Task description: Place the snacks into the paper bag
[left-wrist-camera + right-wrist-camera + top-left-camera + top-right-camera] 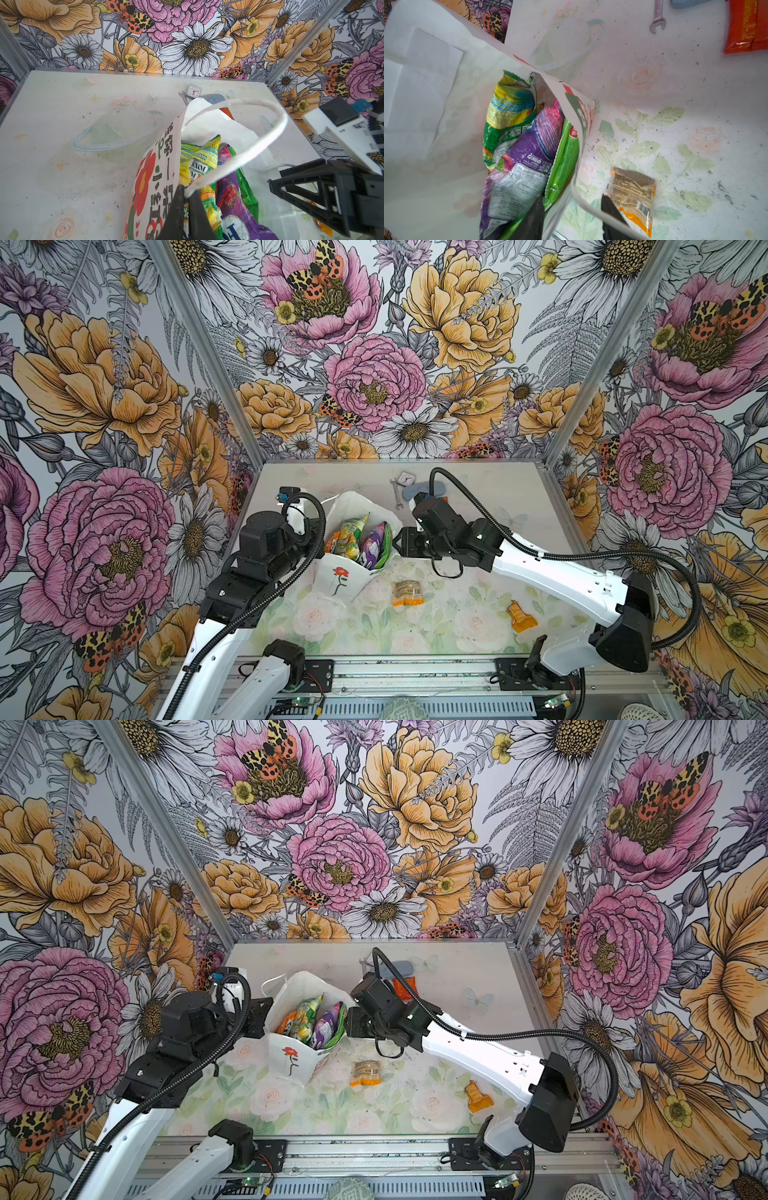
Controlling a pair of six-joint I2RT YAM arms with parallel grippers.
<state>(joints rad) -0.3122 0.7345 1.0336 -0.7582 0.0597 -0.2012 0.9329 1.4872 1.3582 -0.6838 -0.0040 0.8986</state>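
The white paper bag (338,583) with a red flower stands open mid-table, also in the second top view (291,1058). Inside it lean snacks: a green-yellow Fox's bag (349,533), a purple bag (372,549) and a green bag (564,153). My left gripper (187,194) is shut on the bag's white cord handle (259,143) at the left rim. At the right rim my right gripper (573,216) is open, one finger inside the bag and one outside, the other cord crossing the gap. On the table lie a small orange packet (408,593), another (521,617), and a red-orange one (745,27).
A metal wrench (397,494), a small square clock (405,479) and a blue-grey oval case (415,490) lie at the back of the table behind my right arm. Flowered walls close in the back and both sides.
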